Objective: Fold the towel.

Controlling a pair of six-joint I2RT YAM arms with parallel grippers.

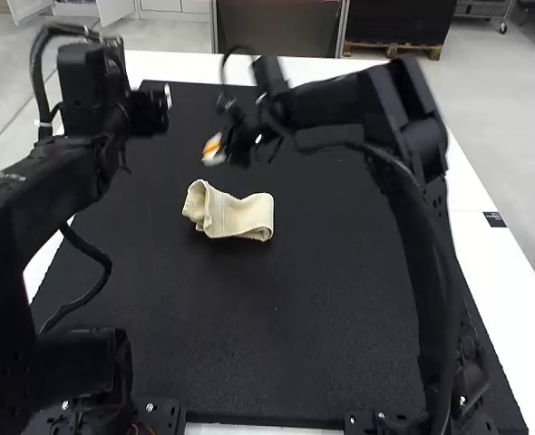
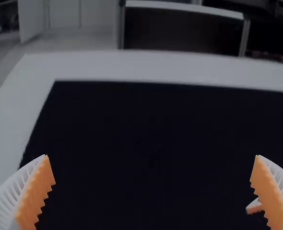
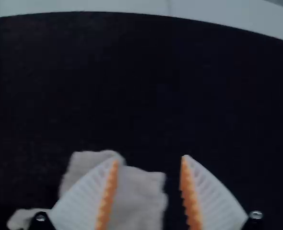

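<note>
The left gripper (image 1: 163, 101) is hanging wide apart above a black mat (image 1: 340, 299), white table (image 1: 490, 263) showing beyond it. Rightward, the right gripper (image 1: 217, 147) is hovering, fingers parted. Below that one, the cream towel (image 1: 240, 217) is lying bunched, its left end curling.

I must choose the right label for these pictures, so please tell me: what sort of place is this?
Probably a robotics lab or workshop: two robot arms stand at a white table with a black mat.
</note>
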